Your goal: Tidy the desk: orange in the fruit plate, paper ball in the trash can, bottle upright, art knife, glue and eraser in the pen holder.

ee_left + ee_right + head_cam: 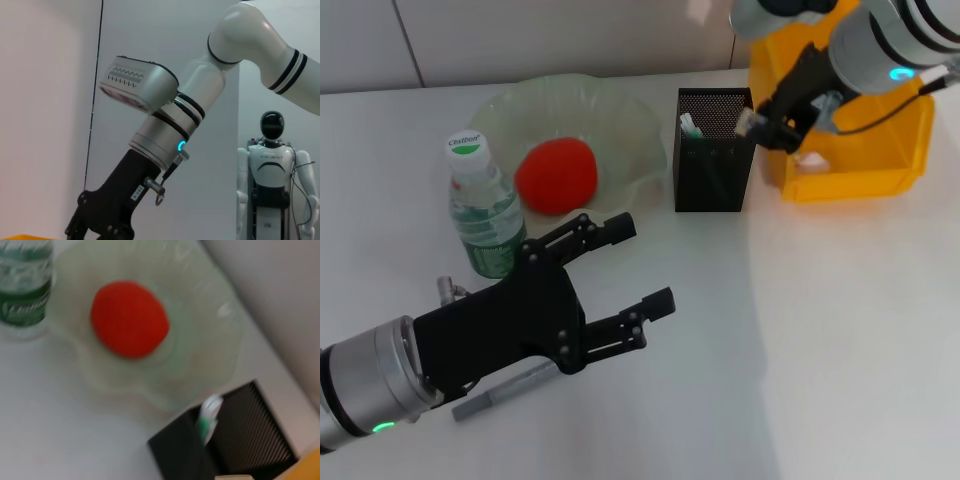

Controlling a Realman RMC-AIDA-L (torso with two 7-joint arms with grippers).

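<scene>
The round red-orange fruit, the orange [556,176], already sits in the wide pale-green glass fruit plate with the ruffled rim [640,130], at about eleven o'clock on the white bench [840,330], so that part looks done. The clear plastic bottle with the green label and white cap [480,210] stands upright just beside the plate at its eight o'clock side, also settled.

The square black mesh pen holder [713,175] stands at twelve o'clock, with a white-and-green stick poking from it, probably the glue. The bright yellow plastic trash can [860,160] is right beside it at one o'clock.

The right claw [772,125] hovers over the gap between holder and bin; its fingers are closed on something. It seems placed there for a drop into the holder.

The left claw [640,262] hangs low at seven o'clock with fingers spread apart and empty. Under it lies a slim grey tool, likely the art knife [505,390], on the bench, apparently the next thing to collect.
</scene>
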